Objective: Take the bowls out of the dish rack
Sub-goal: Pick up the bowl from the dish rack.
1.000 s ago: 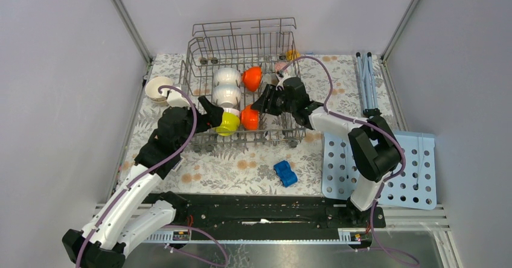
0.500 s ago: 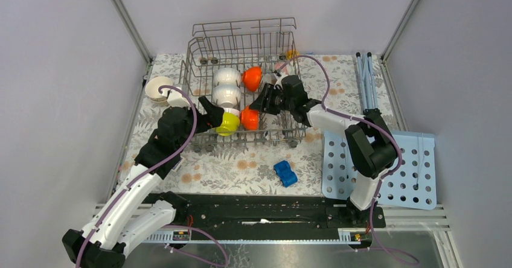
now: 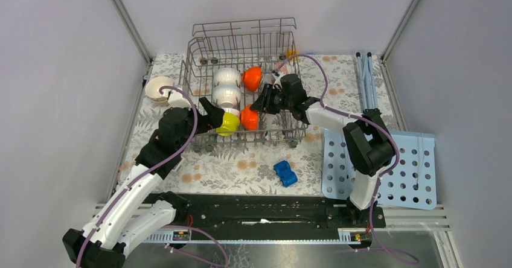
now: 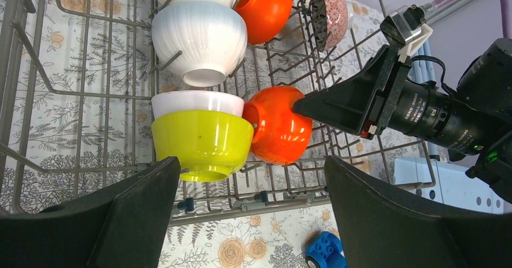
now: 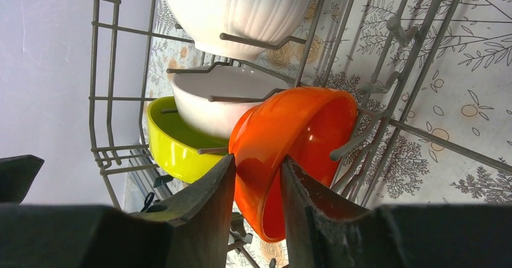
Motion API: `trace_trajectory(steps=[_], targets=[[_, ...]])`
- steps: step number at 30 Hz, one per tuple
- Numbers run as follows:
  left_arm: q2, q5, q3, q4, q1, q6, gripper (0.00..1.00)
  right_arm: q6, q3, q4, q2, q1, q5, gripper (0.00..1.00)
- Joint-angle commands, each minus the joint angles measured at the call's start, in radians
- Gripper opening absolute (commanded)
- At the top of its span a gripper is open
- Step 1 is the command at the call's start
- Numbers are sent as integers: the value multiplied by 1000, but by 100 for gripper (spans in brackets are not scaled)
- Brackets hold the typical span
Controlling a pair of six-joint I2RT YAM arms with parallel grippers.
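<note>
The grey wire dish rack (image 3: 199,69) holds several bowls. My right gripper (image 3: 258,106) reaches in from the right. In the right wrist view its fingers (image 5: 211,189) straddle the rim of the front orange bowl (image 5: 302,129), one outside and one inside, closing on it. Just left of it, a yellow-green bowl (image 3: 230,123) has a white bowl (image 4: 196,103) nested in it. My left gripper (image 4: 250,162) hangs open just before the yellow-green bowl, holding nothing. Farther back are two white bowls (image 3: 226,84), another orange bowl (image 3: 252,78) and a patterned bowl (image 4: 336,11).
A cream bowl (image 3: 158,89) stands on the flowered table left of the rack. A blue toy car (image 3: 285,173) lies in front of the rack. A light-blue perforated board (image 3: 392,171) is at the right, with blue rods (image 3: 366,81) behind it.
The right gripper's fingers have closed in on the orange bowl's rim and the right arm has shifted slightly. The left arm has not moved.
</note>
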Motion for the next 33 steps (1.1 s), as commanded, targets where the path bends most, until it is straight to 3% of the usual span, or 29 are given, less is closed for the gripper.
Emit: trace_trajectory(steps=[1, 16, 22, 33], targets=[[-2, 10, 0, 35, 3, -4, 93, 28, 2, -71, 32, 24, -132, 38], [-2, 10, -2, 35, 3, -5, 93, 98, -25, 23, 35, 22, -196, 17], [-3, 5, -2, 34, 3, -4, 93, 103, -28, 15, 16, 7, -197, 0], [-3, -3, -1, 31, 3, -4, 93, 116, -72, 35, -29, -24, -212, 0]])
